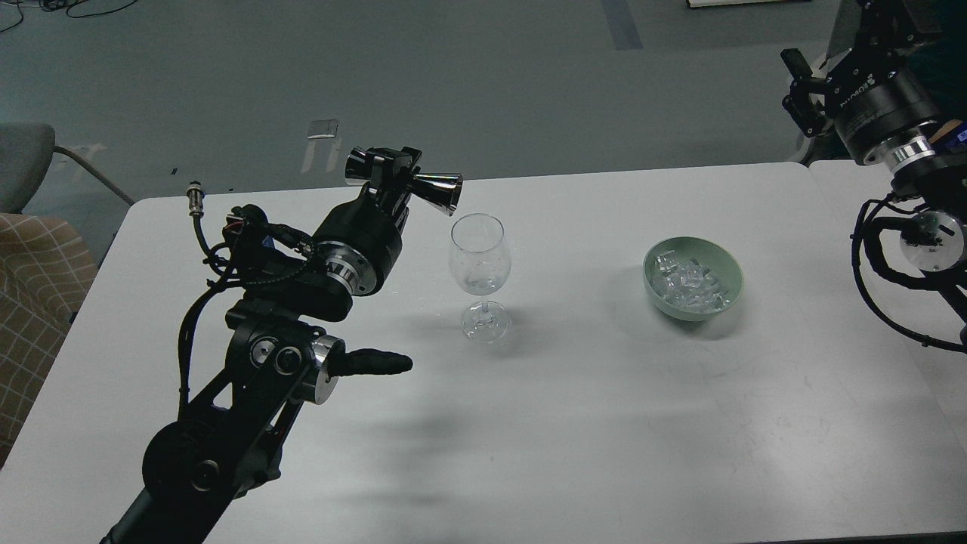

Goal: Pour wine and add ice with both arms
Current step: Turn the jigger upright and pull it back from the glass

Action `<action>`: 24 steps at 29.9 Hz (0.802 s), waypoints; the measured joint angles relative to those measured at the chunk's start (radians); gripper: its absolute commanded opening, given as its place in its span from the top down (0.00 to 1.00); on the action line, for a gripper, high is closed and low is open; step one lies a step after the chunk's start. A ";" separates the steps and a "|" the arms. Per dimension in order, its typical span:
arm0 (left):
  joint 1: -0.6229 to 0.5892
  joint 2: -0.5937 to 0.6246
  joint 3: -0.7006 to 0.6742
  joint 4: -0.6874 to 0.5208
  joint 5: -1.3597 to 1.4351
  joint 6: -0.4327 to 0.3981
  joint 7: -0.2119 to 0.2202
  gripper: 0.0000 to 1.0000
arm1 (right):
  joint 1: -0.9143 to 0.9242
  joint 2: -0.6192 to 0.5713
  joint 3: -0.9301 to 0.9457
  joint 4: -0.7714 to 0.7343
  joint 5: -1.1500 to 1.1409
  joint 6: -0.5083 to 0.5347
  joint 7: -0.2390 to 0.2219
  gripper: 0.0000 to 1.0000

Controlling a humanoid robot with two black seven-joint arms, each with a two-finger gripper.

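Note:
A clear wine glass (pixel 480 261) stands upright on the white table (pixel 529 423), with a little clear liquid in its bowl. My left gripper (pixel 393 180) is shut on a shiny double-cone metal jigger (pixel 412 181), held on its side just left of and above the glass rim. The jigger's mouth points toward the glass and does not touch it. A pale green bowl (pixel 731 281) to the right holds several clear ice cubes (pixel 686 285). My right gripper (pixel 802 89) is raised at the far right edge, off the table; its fingers are spread open.
A second white table (pixel 869 181) adjoins on the right under my right arm's cables. A grey chair (pixel 23 162) and checked cloth (pixel 34 302) sit off the left edge. Grey floor lies beyond the far edge.

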 measured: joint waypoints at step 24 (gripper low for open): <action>0.325 -0.035 -0.623 0.073 -1.173 -0.204 -0.012 0.88 | -0.004 0.002 0.000 0.002 0.000 0.000 0.000 0.00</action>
